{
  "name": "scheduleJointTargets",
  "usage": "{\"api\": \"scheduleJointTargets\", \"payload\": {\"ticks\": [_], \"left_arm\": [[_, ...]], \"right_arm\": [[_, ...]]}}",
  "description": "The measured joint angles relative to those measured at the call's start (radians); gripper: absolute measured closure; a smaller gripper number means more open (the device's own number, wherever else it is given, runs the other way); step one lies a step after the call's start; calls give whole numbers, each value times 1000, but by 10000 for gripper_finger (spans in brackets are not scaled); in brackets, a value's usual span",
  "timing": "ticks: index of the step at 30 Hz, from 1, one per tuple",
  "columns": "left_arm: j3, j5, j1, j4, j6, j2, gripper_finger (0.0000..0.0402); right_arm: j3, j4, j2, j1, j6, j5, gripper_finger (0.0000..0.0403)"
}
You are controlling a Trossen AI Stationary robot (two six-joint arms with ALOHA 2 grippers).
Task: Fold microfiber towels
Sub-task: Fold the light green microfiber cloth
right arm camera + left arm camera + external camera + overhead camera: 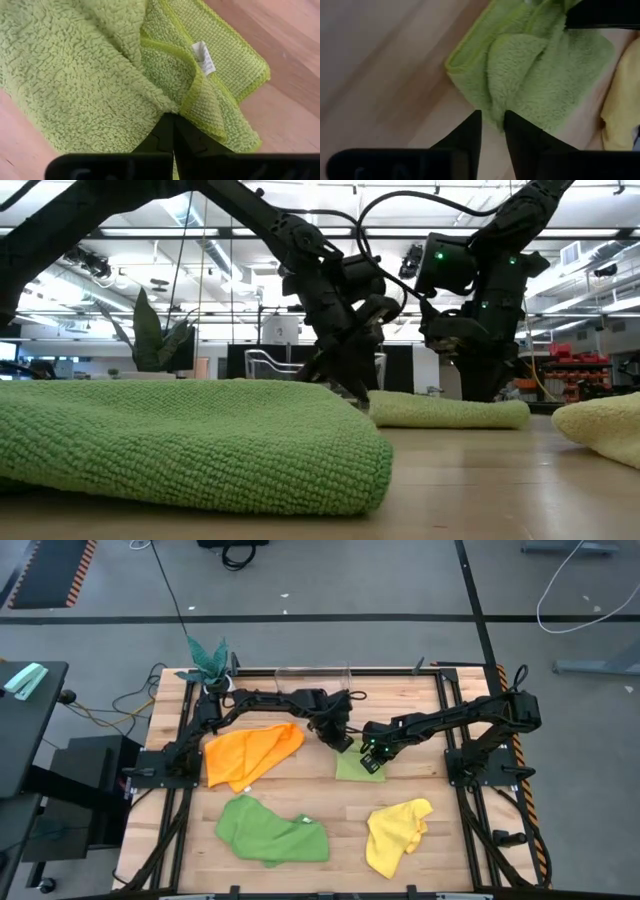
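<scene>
Right gripper (173, 131) is pinched closed on a hemmed edge of the small light lime green microfiber towel (356, 764), mid-table. Left gripper (492, 131) sits at the opposite edge w/ fingers slightly parted and opening, no pile pinched between the tips. Cloth looks light, soft, floppy, so prob. best taken at hems/corners. Nearer: darker green towel (272, 830), yellow towel (397, 833). Farther: orange towel (250, 754).
</scene>
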Motion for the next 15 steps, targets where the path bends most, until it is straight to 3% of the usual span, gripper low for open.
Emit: {"api": "scheduleJointTargets", "payload": {"ticks": [7, 15], "left_arm": [[-2, 1, 24, -65, 4, -17, 268], [-1, -50, 26, -84, 16, -153, 249]], "right_arm": [[0, -2, 0, 0, 12, 0, 397], [0, -3, 0, 0, 11, 5, 397]]}}
